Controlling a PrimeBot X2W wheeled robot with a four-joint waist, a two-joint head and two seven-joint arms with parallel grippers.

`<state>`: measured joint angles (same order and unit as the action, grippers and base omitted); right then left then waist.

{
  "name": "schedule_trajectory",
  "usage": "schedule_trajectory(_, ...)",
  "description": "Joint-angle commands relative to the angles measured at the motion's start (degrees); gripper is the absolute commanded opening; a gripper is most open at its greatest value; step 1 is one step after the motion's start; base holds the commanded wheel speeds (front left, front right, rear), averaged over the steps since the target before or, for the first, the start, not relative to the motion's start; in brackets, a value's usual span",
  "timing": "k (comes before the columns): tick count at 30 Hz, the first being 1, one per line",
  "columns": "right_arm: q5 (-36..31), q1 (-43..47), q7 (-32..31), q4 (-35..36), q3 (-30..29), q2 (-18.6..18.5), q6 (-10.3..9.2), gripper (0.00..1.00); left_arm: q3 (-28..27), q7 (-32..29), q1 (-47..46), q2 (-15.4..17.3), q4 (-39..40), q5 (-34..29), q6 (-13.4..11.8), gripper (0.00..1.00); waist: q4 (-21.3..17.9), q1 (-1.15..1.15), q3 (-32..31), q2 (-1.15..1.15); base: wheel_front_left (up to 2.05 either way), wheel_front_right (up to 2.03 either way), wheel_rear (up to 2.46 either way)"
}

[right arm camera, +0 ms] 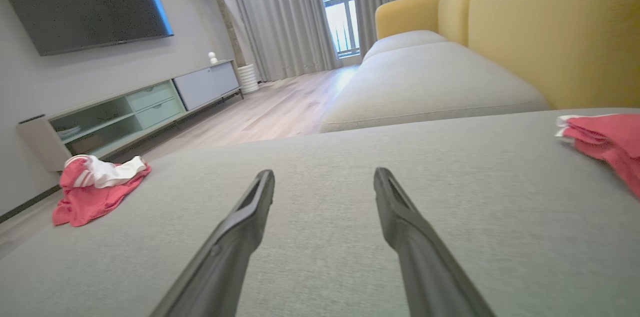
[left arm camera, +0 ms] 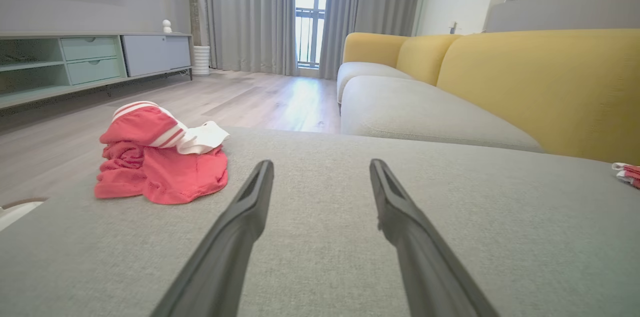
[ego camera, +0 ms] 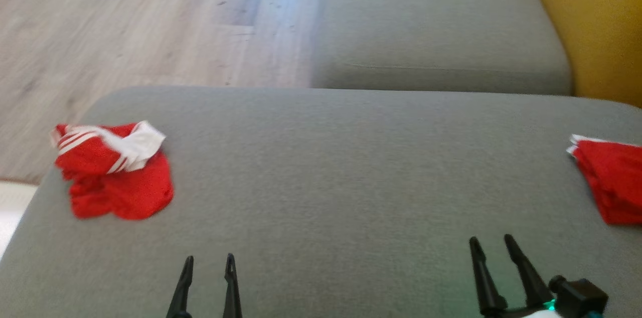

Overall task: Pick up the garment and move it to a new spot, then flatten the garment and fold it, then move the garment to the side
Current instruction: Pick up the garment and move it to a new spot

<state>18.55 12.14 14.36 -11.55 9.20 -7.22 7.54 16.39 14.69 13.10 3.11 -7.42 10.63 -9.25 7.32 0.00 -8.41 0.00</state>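
A crumpled red garment [ego camera: 114,172] with white stripes lies in a heap at the left of the grey sofa cushion [ego camera: 341,167]; the left wrist view has it ahead and to the left [left arm camera: 162,159], the right wrist view far left [right arm camera: 97,189]. My left gripper [ego camera: 208,260] hovers open over the cushion's near edge, to the right of the heap and apart from it, nothing between its fingers [left arm camera: 250,207]. My right gripper [ego camera: 494,242] is open too, low over the cushion at the right.
A second red cloth [ego camera: 609,177] lies folded flat at the cushion's right edge [right arm camera: 607,139]. Behind is another grey seat [ego camera: 431,22] with a yellow backrest [ego camera: 597,22]. Wood floor [ego camera: 140,22] lies beyond the left edge, with a TV cabinet [left arm camera: 75,64] farther off.
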Motion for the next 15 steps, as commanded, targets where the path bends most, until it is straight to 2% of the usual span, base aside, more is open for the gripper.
schedule_trajectory(1,0.5,-2.8,0.6,2.2,2.1,0.2,-0.05,1.00,-2.7,0.3,-3.2,-0.2,1.2,-0.5,0.1,1.00,4.1,0.00,0.6,0.00,0.00,0.00,0.00)
schedule_trajectory(8,1.2,-3.7,0.6,2.2,3.0,1.0,-0.05,1.00,-4.9,0.3,-3.7,0.1,1.4,-1.2,0.5,1.00,13.1,0.00,1.8,0.00,0.00,0.00,0.00)
schedule_trajectory(15,1.1,-4.2,0.6,2.0,2.4,0.9,-0.05,1.00,-7.7,0.3,-3.4,0.7,2.5,-1.5,0.2,1.00,18.1,0.00,2.8,0.00,0.00,0.00,0.00)
